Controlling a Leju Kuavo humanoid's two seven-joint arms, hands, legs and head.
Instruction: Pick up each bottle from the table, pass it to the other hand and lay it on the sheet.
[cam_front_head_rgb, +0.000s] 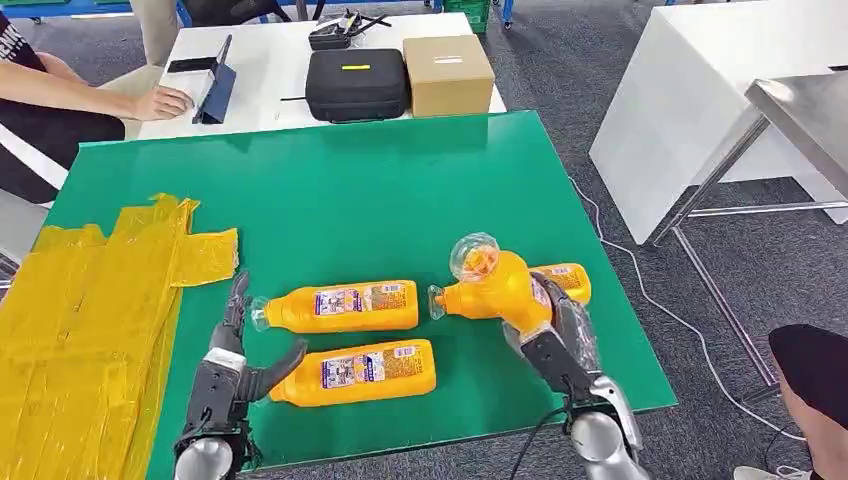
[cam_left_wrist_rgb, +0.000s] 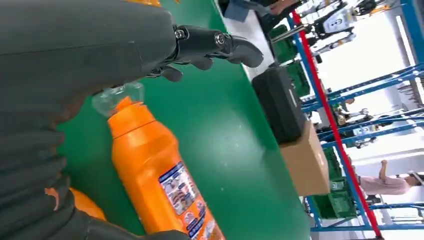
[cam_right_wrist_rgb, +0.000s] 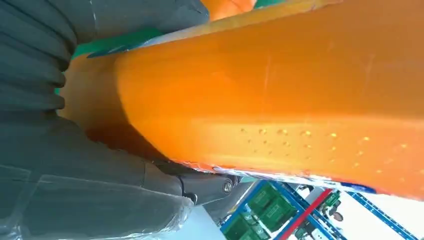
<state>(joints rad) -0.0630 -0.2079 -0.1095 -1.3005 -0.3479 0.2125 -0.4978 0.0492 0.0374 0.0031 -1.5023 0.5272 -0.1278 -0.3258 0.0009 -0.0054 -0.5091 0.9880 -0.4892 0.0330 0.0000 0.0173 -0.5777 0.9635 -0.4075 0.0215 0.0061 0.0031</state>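
- The right robot hand (cam_front_head_rgb: 548, 322) gripped an orange bottle (cam_front_head_rgb: 497, 284) around its body and held it lifted above the right side of the green worktop (cam_front_head_rgb: 400, 190), clear cap tilted up and to the left. The right wrist view showed the bottle pressed against the palm; how firmly the fingers closed could not be told. A smooth plastic body could have slipped or rotated during the pass.
- Another bottle (cam_front_head_rgb: 568, 280) lay on the worktop just behind the held one; lowering the arm could have knocked it toward the right edge.
- The left robot hand (cam_front_head_rgb: 232, 365) hovered empty, fingers spread, at the near-left, just beside the caps of two lying bottles: the farther bottle (cam_front_head_rgb: 340, 306) and the nearer bottle (cam_front_head_rgb: 358, 371). Reaching across to receive could have brushed either and sent it rolling.
- The yellow sheet (cam_front_head_rgb: 90, 310) lay crumpled at the far left, draped over the worktop edge; a bottle laid near that edge risked sliding off.
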